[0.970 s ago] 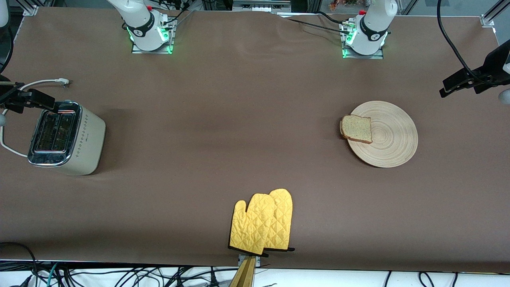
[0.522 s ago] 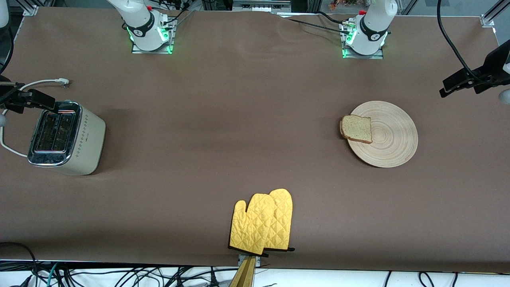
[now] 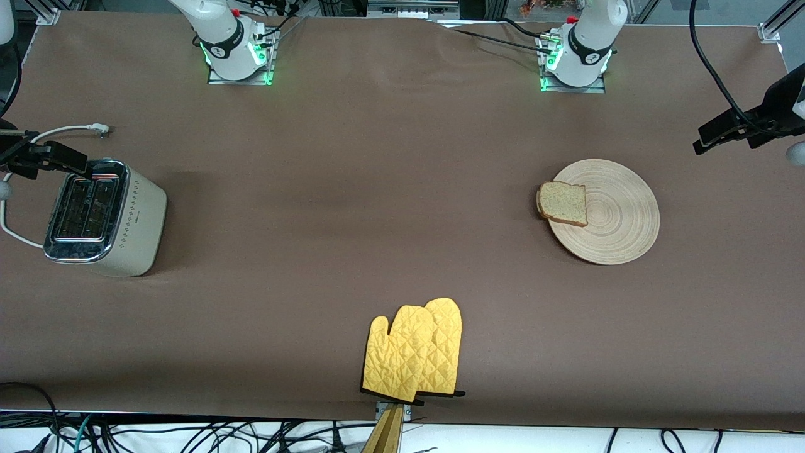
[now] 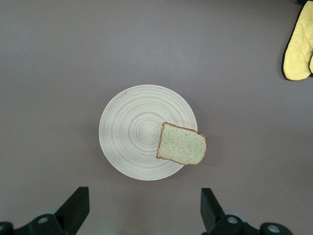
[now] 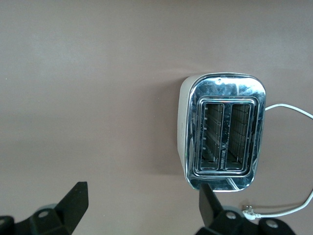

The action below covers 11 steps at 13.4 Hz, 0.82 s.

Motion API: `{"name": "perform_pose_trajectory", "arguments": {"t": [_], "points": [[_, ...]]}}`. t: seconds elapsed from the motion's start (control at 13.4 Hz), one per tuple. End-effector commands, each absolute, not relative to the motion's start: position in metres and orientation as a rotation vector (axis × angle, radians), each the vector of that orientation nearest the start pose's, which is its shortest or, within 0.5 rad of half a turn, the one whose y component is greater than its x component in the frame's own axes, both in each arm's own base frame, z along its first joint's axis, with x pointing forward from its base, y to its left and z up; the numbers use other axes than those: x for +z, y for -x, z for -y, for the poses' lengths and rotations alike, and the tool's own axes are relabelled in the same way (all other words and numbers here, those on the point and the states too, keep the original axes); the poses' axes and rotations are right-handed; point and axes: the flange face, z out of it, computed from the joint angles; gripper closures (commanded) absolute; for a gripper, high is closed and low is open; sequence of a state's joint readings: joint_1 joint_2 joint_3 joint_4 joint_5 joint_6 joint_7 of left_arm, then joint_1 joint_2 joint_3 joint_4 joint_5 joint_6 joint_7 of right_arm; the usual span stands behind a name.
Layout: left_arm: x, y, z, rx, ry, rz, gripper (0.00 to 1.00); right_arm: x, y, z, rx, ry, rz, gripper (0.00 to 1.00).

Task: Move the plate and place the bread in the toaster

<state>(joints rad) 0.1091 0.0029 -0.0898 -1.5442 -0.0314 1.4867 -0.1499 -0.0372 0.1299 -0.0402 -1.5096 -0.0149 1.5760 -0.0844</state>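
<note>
Plate: the plate (image 3: 613, 212) lies flat on the counter (image 3: 377, 189) toward my left arm's end, with nothing gripping it; as I judge it, the move is not yet made.
Bread: the bread (image 3: 563, 203) rests on the plate's rim on the side toward the toaster, one crust edge overhanging the counter; it is not in the toaster.
Toaster: the toaster (image 3: 104, 217) stands upright toward my right arm's end of the counter, well apart from the plate; both slots (image 5: 228, 138) look empty, and its cord (image 3: 63, 132) trails loose on the counter.
Left claw: my left claw (image 4: 142, 215) hangs high over the plate, fingers spread wide, holding nothing.
Right claw: my right claw (image 5: 142, 215) hangs high over the counter just beside the toaster, fingers likewise spread, holding nothing.
Oven mitts: a yellow pair (image 3: 413, 352) lies near the counter's edge closest to the front camera, between plate and toaster, touching neither.
Progress: by my judgement nothing is done; both steps remain, the plate to be shifted and the bread to be lifted and dropped into a slot.
</note>
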Motion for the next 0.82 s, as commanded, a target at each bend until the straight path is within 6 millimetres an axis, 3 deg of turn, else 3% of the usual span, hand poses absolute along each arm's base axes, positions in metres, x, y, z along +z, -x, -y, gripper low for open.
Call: {"name": "perform_pose_trajectory", "arguments": {"t": [0.0, 0.52, 0.75], "points": [[0.633, -0.551, -0.009, 0.103, 3.13, 0.214, 0.0, 0.586, -0.591, 0.047, 0.101, 3.154, 0.006, 0.0], [0.625, -0.548, -0.01, 0.169, 3.138, 0.213, 0.0, 0.585, -0.591, 0.05, 0.104, 3.153, -0.002, 0.0], [0.61, -0.554, -0.038, 0.233, 3.148, 0.251, 0.0, 0.585, -0.591, 0.05, 0.104, 3.153, -0.002, 0.0]]}}
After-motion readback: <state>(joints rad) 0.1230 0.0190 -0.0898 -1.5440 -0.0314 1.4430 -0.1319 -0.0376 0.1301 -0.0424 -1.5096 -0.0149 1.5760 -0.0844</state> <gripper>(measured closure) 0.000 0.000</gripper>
